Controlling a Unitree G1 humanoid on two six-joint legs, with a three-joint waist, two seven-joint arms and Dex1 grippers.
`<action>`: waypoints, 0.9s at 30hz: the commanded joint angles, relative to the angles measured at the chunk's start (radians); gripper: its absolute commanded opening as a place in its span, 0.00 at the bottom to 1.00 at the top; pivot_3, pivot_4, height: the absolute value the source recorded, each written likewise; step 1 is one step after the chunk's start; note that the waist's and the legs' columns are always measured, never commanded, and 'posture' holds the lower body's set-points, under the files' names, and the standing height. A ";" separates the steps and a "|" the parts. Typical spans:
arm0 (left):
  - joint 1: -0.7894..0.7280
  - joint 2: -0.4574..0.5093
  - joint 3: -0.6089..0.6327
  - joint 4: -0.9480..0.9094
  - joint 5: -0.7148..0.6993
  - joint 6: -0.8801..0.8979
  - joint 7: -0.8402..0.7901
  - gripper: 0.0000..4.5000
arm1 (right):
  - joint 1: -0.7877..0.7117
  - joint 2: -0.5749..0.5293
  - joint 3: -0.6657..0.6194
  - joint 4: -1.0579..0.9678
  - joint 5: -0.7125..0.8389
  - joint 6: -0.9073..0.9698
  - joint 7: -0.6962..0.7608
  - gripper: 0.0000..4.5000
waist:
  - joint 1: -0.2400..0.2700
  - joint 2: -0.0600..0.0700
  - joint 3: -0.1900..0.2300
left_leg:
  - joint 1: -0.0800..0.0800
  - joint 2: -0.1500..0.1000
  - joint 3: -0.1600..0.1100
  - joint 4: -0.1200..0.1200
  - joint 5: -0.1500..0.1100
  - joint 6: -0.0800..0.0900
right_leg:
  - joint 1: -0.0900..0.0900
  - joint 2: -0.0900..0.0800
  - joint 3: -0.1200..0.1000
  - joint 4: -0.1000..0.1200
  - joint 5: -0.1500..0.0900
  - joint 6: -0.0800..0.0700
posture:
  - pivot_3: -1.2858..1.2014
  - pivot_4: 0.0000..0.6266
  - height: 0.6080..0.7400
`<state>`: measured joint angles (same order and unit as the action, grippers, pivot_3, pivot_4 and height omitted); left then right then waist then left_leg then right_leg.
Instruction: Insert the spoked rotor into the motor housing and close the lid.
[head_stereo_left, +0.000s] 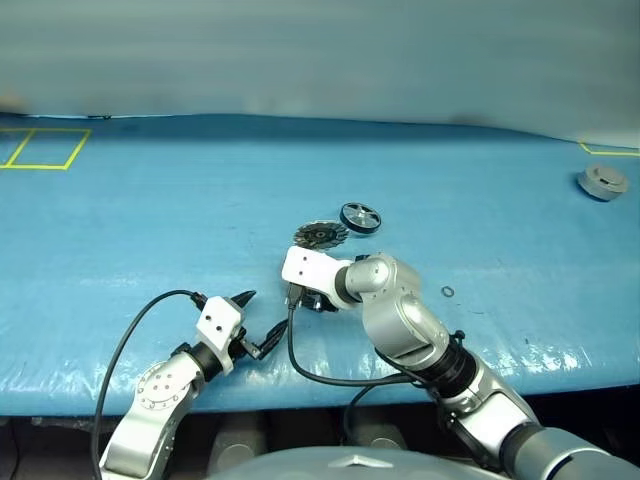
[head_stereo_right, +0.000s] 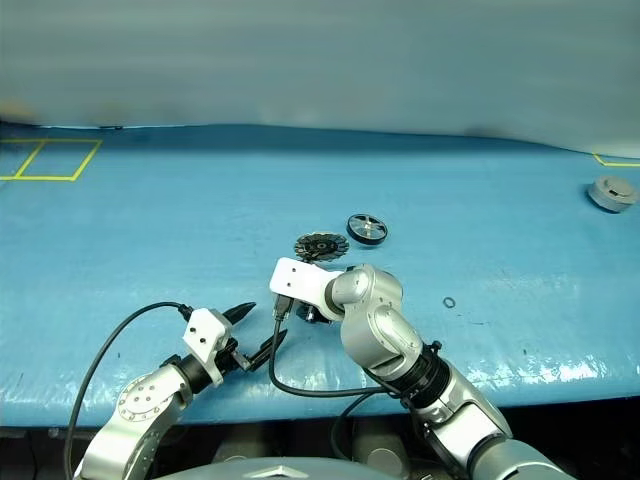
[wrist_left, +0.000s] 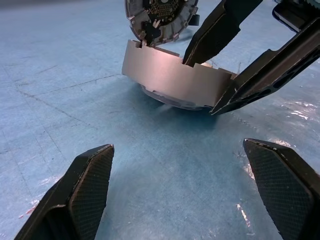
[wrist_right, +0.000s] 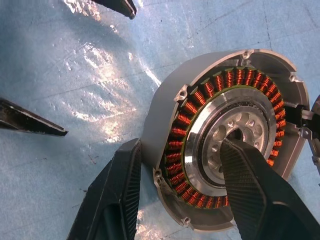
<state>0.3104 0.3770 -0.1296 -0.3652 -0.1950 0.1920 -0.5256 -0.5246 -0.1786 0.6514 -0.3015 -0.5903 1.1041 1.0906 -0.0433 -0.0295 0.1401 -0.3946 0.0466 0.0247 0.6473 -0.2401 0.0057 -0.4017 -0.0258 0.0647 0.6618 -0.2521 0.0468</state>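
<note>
The right gripper (wrist_right: 180, 195) is opening astride the housing's wall, one finger outside, one on the grey centre, near the blue table's (head_stereo_left: 150, 220) front edge. The left gripper (wrist_left: 190, 195) hangs spread just beside it. The rotor (head_stereo_left: 360, 217) lies farther back, apparently beside the lid (head_stereo_left: 320, 234). A grey flanged part (head_stereo_left: 603, 181) sits far right.

Spoked rotor (head_stereo_left: 360, 217) on blue table (head_stereo_left: 150, 230) just beside lid (head_stereo_left: 320, 235), open left claw (head_stereo_left: 256, 322) nearer.
</note>
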 joint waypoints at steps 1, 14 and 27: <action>-0.004 -0.006 -0.013 -0.015 -0.003 -0.004 -0.005 1.00 | 0.011 0.031 0.049 0.026 0.081 0.064 -0.025 0.73 | 0.000 0.001 0.001 | -0.001 0.000 0.000 0.000 0.000 0.000 | -0.001 0.000 0.000 0.000 0.000 0.000 | 0.52 0.24 1.00; -0.006 -0.021 -0.023 -0.002 -0.003 -0.017 -0.013 1.00 | -0.115 0.113 0.019 -0.077 0.292 0.313 -0.179 0.88 | 0.006 0.002 0.002 | -0.009 -0.001 0.000 0.000 0.000 0.000 | -0.008 -0.001 0.000 0.000 0.000 0.000 | 0.52 0.24 1.00; -0.024 -0.007 -0.023 0.014 -0.014 -0.030 -0.053 1.00 | -0.184 0.138 -0.098 -0.164 0.498 0.505 -0.349 0.88 | 0.005 0.004 0.003 | -0.019 -0.001 -0.002 0.002 0.000 0.000 | -0.012 -0.001 -0.002 0.000 0.001 0.002 | 0.52 0.24 1.00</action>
<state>0.2906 0.3762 -0.1097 -0.3561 -0.2043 0.1607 -0.5545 -0.6623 -0.1055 0.5829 -0.3656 -0.1673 1.6049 0.7341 -0.0382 -0.0259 0.1432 -0.4139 0.0455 0.0229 0.6489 -0.2399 0.0058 -0.4133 -0.0263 0.0628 0.6619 -0.2510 0.0486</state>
